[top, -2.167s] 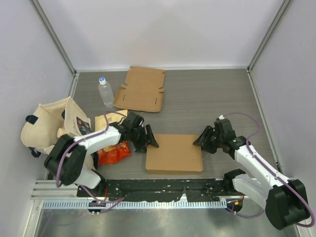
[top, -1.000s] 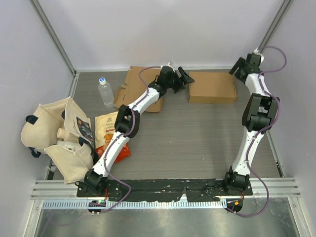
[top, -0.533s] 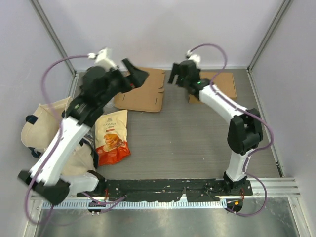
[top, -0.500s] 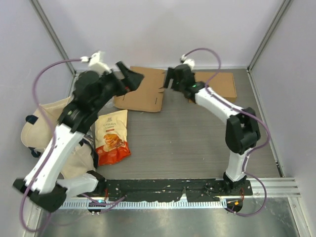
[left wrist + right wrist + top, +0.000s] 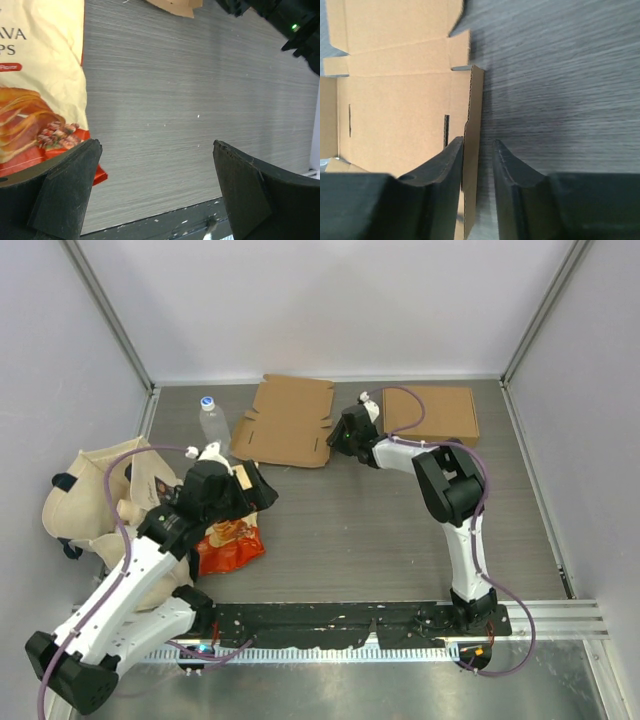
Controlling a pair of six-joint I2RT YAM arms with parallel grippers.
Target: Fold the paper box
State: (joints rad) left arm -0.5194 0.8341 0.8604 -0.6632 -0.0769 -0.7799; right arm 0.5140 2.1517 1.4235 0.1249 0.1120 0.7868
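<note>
While the tote bag (image 5: 95,500) slumped at the left, the left gripper (image 5: 260,490) hung with jaws wide and empty over the chip bag's (image 5: 228,532) right edge. At the far side, a water bottle (image 5: 213,426) stood just left of the flat cardboard blank (image 5: 288,420). The right gripper (image 5: 477,145) straddled that blank's raised right edge, jaws narrow, a gap showing on one side. A folded box (image 5: 440,415) lay far right.

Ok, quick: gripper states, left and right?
Left gripper: open, holding nothing.
Right gripper: jaws narrow, astride the raised flap of the flat cardboard; cannot tell if clamped.
</note>
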